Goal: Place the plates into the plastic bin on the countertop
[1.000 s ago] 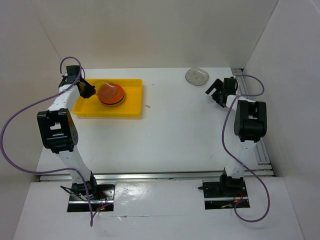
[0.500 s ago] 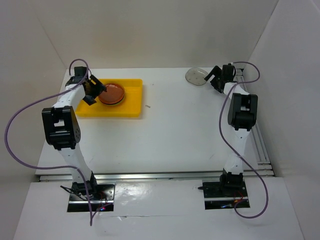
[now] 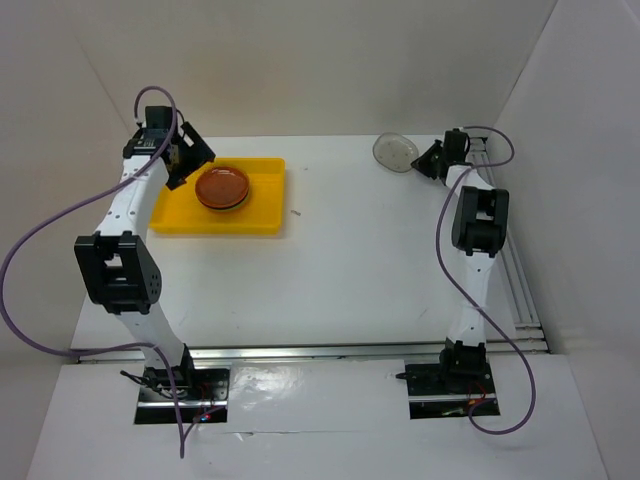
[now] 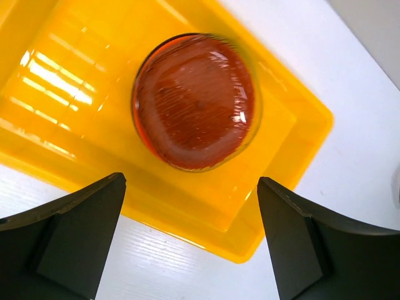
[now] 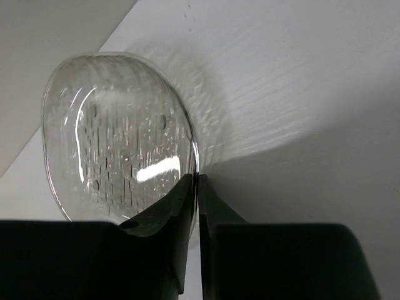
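The yellow plastic bin (image 3: 262, 214) sits at the back left of the white countertop (image 3: 360, 260). An orange plate (image 3: 222, 185) lies flat in it on top of a dark plate. My left gripper (image 3: 187, 160) hovers open just left of that stack; in the left wrist view its wide jaws (image 4: 190, 181) frame the bin (image 4: 75, 75) and the orange plate (image 4: 195, 100), touching neither. At the back right, my right gripper (image 3: 428, 160) is shut on the rim of a grey dotted plate (image 3: 395, 150). The right wrist view shows the gripper (image 5: 197, 179) pinching the tilted plate (image 5: 119, 137).
White walls enclose the countertop on three sides. A small dark speck (image 3: 296, 211) lies right of the bin. A metal rail (image 3: 520, 290) runs along the right edge. Purple cables loop off both arms.
My left gripper opened and rose; the orange plate now lies flat on the stack. My right gripper moved up to the grey plate and shut on its rim.
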Robot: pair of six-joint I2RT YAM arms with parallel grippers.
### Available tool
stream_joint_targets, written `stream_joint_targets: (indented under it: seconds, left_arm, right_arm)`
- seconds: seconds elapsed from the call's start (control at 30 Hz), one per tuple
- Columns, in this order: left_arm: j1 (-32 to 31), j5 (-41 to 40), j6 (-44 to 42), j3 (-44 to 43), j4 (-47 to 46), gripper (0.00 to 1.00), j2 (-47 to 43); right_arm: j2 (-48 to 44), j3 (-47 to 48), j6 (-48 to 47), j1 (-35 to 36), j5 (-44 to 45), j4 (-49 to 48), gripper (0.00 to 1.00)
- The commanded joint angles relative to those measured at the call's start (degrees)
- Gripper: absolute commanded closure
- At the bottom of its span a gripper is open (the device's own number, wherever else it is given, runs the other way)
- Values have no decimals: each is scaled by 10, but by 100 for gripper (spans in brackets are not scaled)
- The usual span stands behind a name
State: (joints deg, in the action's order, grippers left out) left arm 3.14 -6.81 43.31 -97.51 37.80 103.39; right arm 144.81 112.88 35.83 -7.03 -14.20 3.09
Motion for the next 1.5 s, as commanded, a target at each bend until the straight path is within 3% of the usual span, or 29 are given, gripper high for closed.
stream_joint_targets:
  seconds: [0.0,0.13,0.3,0.47,0.63,0.8,1.07,1.13,1.2,1.23,1.37,1.47]
  left_arm:
    - [-23,48,-66,-36,17,0,-14]
    - [-71,70,-104,-50,6,0,-2]
    - [-131,130,-118,-42,-15,0,-2]
    - [-189,178,-118,-16,-66,0,-9]
    - [-195,239,-111,11,-98,0,3]
    - [-213,256,-133,11,-98,3,29]
    - [-247,291,-176,-26,-62,27,80]
    - [-247,291,-176,-26,-62,46,86]
    - [-247,291,-176,-26,-62,53,91]
    - [-247,285,-176,-26,-62,64,91]
    - [-252,266,-176,-31,-55,87,91]
    - [-252,203,-182,-45,-33,100,85]
  right_arm:
    - [67,-32,9,14,8,111,85]
    - [43,-87,43,19,14,67,100]
    - [-80,-198,44,25,-4,1,100]
    - [-264,-416,17,72,18,-77,100]
    - [-463,-634,60,153,43,-212,100]
    - [-540,-692,109,210,3,-287,100]
    - [-555,-610,95,236,-16,-264,100]
    - [-537,-589,95,242,-16,-259,100]
    - [-530,-574,95,247,-16,-253,100]
    - [-530,-566,95,252,-16,-253,100]
    - [-541,-565,95,270,4,-247,100]
    - [-554,-565,95,283,4,-241,100]
